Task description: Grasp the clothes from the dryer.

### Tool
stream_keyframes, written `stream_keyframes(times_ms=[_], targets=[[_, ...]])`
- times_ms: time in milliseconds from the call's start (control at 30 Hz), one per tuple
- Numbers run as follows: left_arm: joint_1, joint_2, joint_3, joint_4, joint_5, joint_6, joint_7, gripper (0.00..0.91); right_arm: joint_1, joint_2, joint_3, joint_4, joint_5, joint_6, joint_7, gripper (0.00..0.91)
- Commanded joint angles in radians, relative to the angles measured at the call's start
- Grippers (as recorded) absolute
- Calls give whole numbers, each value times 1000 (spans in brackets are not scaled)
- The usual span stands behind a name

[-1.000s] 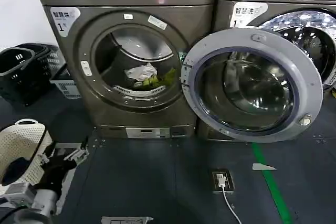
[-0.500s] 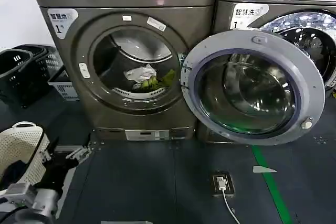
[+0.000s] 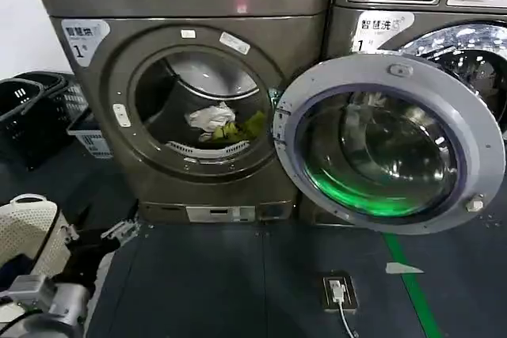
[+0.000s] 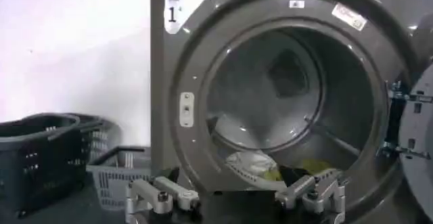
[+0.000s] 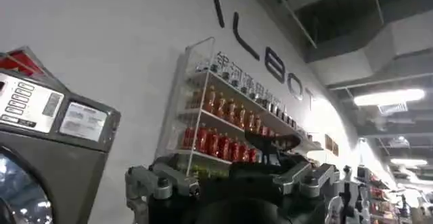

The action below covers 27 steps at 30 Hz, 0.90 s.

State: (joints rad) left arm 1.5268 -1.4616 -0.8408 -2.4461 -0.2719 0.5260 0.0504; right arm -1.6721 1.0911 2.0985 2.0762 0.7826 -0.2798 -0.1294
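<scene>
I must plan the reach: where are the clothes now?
In the head view, the clothes lie at the bottom of the dryer drum, just behind the porthole's lower rim, left of the open door.

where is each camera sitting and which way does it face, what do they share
Head view: high on the robot, facing down at the open dryer holding the clothes; left tool low beside a white basket.
Left wrist view: low, facing the drum mouth; left tool's open fingers in front.
Right wrist view: tilted upward at a bottle shelf; right tool open.
Shared: head and left wrist views show dryer, clothes.
</scene>
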Motion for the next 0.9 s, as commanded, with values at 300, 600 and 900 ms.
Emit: stream_keyframes(times_ms=[300,600,900], targets=[[-4,-3,9,11,5,0,1,907,2,6,-2,2,-4,1,2,907],[-3,-5,10,7,9,-6,8,907,0,6,2,3,-3,2,2,907],[4,2,13,5,24,-81,55,907,-4,13,6,6,-1,5,4,907]])
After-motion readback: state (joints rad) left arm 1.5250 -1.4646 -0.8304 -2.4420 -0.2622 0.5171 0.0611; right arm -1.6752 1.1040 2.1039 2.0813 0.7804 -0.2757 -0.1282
